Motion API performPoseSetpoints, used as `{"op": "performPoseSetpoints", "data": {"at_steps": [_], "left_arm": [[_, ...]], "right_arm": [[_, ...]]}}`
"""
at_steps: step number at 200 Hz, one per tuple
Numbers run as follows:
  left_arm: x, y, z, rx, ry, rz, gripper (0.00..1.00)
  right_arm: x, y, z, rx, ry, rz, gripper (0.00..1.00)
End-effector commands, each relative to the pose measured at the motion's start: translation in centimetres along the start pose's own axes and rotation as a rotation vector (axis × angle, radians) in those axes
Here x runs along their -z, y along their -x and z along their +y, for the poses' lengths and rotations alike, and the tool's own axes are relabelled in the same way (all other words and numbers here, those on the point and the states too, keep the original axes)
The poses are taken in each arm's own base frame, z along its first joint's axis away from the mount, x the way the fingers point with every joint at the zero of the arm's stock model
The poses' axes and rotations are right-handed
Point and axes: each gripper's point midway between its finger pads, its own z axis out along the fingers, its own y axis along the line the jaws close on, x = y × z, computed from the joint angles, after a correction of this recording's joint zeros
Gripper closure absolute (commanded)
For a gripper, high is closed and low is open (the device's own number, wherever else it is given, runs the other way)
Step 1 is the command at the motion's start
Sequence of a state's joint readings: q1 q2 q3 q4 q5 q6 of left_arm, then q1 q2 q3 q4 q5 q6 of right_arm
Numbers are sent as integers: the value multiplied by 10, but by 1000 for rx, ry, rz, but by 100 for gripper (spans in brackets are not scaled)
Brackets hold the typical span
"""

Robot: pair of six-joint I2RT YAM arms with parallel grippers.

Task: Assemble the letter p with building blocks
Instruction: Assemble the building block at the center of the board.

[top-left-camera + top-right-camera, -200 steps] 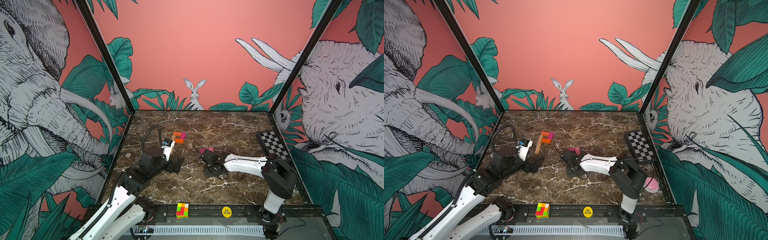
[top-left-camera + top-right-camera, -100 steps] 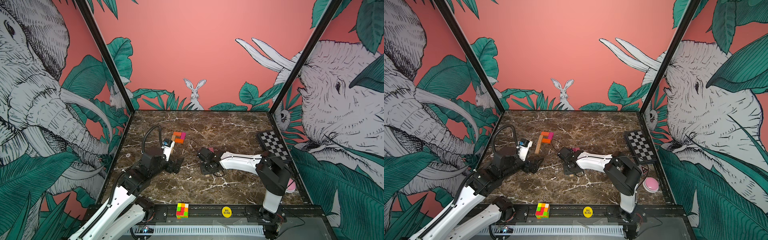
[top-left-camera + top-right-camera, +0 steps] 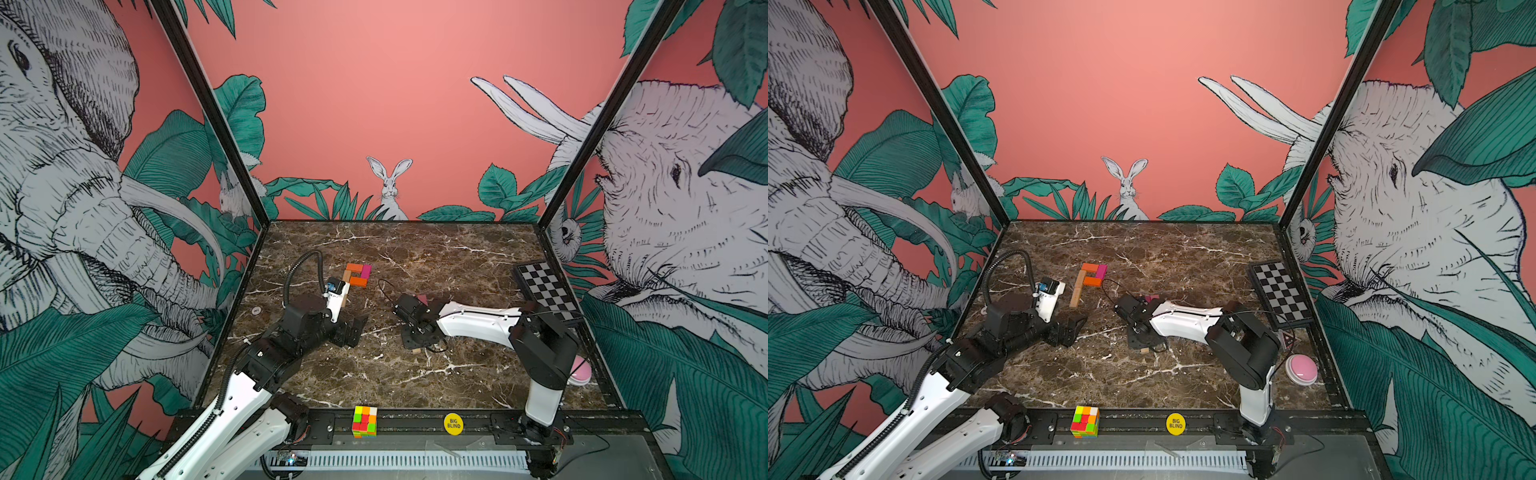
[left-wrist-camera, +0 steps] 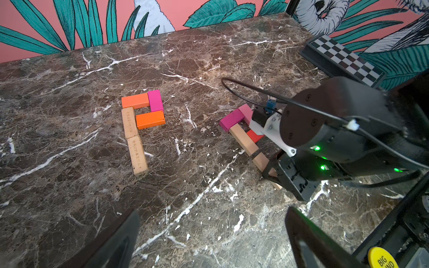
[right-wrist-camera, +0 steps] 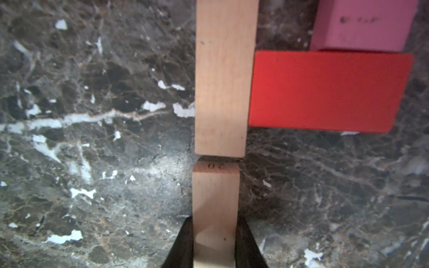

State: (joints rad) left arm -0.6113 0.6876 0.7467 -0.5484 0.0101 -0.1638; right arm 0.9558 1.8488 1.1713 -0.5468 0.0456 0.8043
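Five building blocks lie as a P shape (image 4: 141, 120): two orange, one magenta, two tan; both top views show it (image 3: 355, 276) (image 3: 1092, 277). To its right lies a second group: a magenta block (image 4: 231, 119), a pink block (image 5: 364, 23), a red block (image 5: 325, 92) and a tan block (image 5: 222, 76). My right gripper (image 5: 214, 222) is shut on another tan block (image 5: 214, 197), which lies end to end with that tan one, a thin gap between them. My left gripper (image 4: 212, 241) is open over bare marble, nearer than the first P.
A chessboard (image 3: 544, 291) leans at the right wall. A pink button (image 3: 1302, 370) sits at the front right, behind the right arm. A multicoloured puzzle cube (image 3: 365, 422) and a yellow disc (image 3: 453, 424) rest on the front rail. Walls close three sides.
My right arm has shifted a little to the left with the tan block in its jaws, and its elbow has edged left too. The left arm has not moved.
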Motion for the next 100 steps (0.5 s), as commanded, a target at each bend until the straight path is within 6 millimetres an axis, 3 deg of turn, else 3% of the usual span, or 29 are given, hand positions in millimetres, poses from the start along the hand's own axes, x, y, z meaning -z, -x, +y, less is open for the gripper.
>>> {"op": "performPoseSetpoints", "data": {"at_steps": [1, 52, 100], "left_arm": [[0, -5, 1, -3, -3, 11, 0], [-2, -6, -1, -2, -10, 16, 1], [-2, -6, -1, -3, -10, 17, 0]], "right_arm": [[-3, -2, -3, 13, -32, 10, 86], [-4, -1, -3, 16, -37, 12, 84], [-2, 2, -2, 19, -34, 11, 76]]}}
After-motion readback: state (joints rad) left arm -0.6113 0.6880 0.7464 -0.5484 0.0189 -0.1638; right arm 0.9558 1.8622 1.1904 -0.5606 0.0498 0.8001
